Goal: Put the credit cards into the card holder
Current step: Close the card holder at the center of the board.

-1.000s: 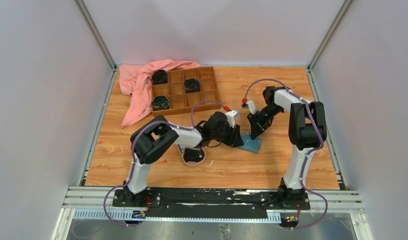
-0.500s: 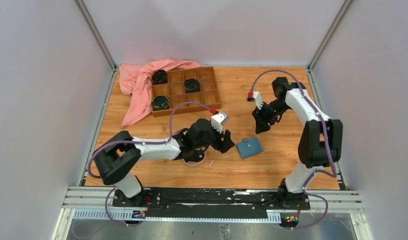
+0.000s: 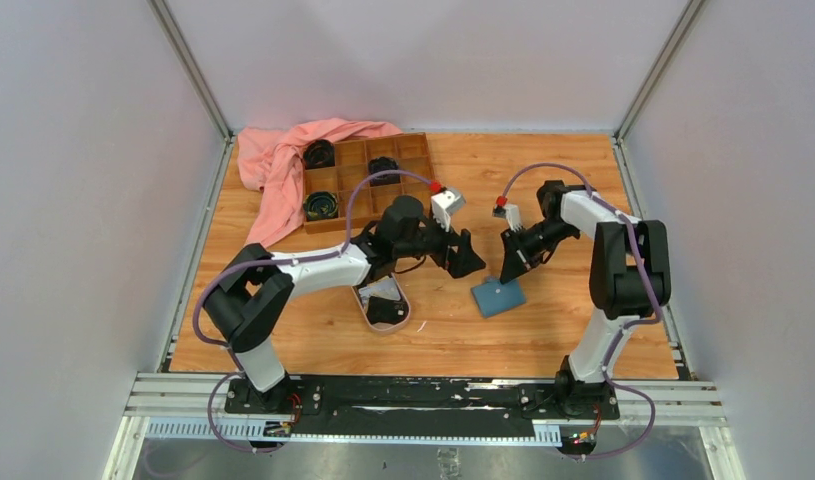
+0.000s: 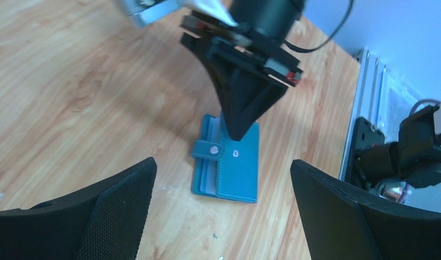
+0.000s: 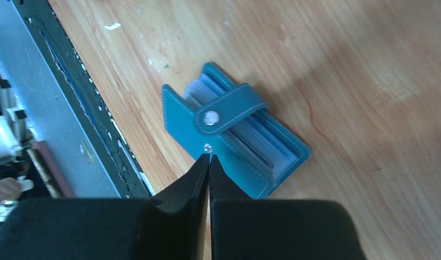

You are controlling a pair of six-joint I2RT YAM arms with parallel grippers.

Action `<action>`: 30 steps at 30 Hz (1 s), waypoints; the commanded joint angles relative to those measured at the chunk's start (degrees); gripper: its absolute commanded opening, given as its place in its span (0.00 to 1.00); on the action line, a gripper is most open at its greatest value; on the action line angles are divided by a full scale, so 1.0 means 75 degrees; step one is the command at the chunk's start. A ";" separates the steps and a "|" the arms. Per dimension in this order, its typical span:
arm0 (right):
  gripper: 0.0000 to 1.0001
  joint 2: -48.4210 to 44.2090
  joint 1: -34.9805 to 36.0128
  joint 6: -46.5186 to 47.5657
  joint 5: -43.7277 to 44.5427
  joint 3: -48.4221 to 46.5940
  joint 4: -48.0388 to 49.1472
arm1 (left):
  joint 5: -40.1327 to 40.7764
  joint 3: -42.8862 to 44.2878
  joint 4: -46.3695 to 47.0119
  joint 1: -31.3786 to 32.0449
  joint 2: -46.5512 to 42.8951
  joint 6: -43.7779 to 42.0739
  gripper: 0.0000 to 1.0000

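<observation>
The right gripper [image 5: 209, 160] is clenched shut on nothing, its tip down at the cover of the blue card holder [image 5: 234, 132], right by the snap stud. The holder lies on the wooden table [image 3: 543, 340], tab unfastened. Close by, the left gripper [image 3: 465, 262] hovers, spread wide and empty.

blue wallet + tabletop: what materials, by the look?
The card holder looks like leather or faux leather in matte teal, with pale edge stitching and a metal-looking snap on its tab. The table looks like wood or wood-print laminate, with light grain lines and white scuffs.
</observation>
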State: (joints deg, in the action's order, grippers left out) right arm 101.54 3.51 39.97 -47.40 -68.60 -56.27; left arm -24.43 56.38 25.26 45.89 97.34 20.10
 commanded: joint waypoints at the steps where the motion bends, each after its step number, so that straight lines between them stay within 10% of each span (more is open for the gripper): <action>1: 0.05 0.0480 -0.0142 -0.0646 0.0224 -0.0078 0.0081 | 0.0359 0.0779 -0.1566 0.0362 0.0415 -0.0887 0.96; 9: 0.03 0.0908 -0.0179 -0.0909 0.0521 -0.0129 0.0204 | 0.1687 0.3278 -0.5388 0.1179 0.1825 -0.2207 0.73; 13: 0.01 0.1025 -0.0199 -0.0988 0.0628 -0.0100 0.0248 | 0.1936 0.3691 -0.5704 0.1253 0.2191 -0.2284 0.58; 30: 0.00 0.1284 -0.0210 -0.1070 0.0671 -0.0134 0.0249 | 0.2153 0.4730 -0.5884 0.1799 0.3021 -0.2584 0.53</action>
State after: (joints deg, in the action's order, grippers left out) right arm 109.47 2.57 32.03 -44.16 -69.14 -54.24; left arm -8.93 89.65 -17.28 58.65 117.67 1.63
